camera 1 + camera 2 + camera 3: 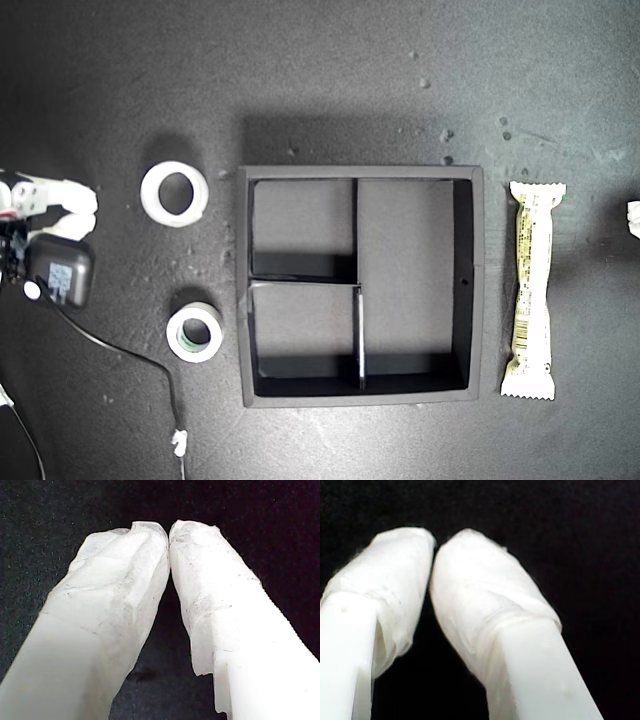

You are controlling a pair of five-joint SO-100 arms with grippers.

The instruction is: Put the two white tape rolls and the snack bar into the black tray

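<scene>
The exterior view is evenly lit and sharp, its corners darkening; the black tray (362, 177) casts a soft shadow toward the picture's top, and its inner walls shade the compartments. Both wrist views are dim around overexposed white fingers (115, 610), and the second is plainly blurred.

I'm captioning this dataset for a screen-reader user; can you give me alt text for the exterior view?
Seen from above on a dark surface, a square black tray with three empty compartments sits in the middle. Two white tape rolls, a wider roll and a smaller roll, lie off its side toward the exterior view's left, and a snack bar lies toward the right. An arm shows at the left edge.
</scene>
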